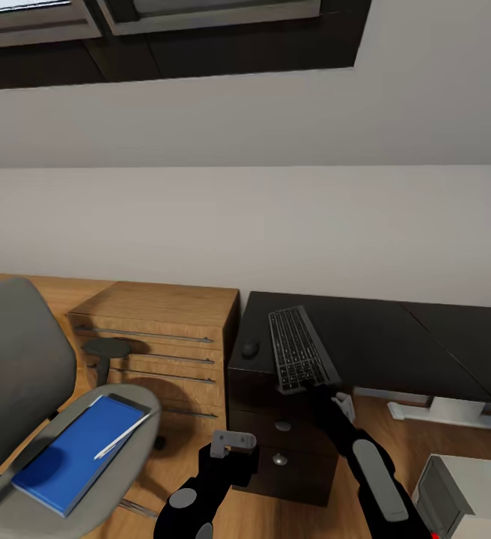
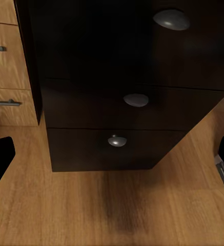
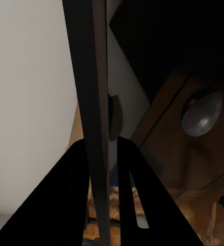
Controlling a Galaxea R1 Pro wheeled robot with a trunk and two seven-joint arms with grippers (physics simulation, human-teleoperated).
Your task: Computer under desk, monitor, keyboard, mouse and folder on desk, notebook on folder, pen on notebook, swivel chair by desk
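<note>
pale sloped wall backs the black desk (image 1: pixel 395 337). left of the right gripper (image 1: pixel 322 385), the swivel chair (image 1: pixel 21 374) carries the folder (image 1: pixel 73 453) and pen (image 1: pixel 122 438). right gripper clamps the keyboard (image 1: pixel 299 348); mouse (image 1: pixel 251 347) just left. left gripper (image 1: pixel 230 443) spread wide.

Desk (image 1: pixel 395 337) black, drawer knobs silver. Folder (image 1: pixel 77 453) bright blue on grey swivel chair (image 1: pixel 21 374). Keyboard (image 1: pixel 299 349) dark grey; low cabinet (image 1: pixel 163 322) light wood.
</note>
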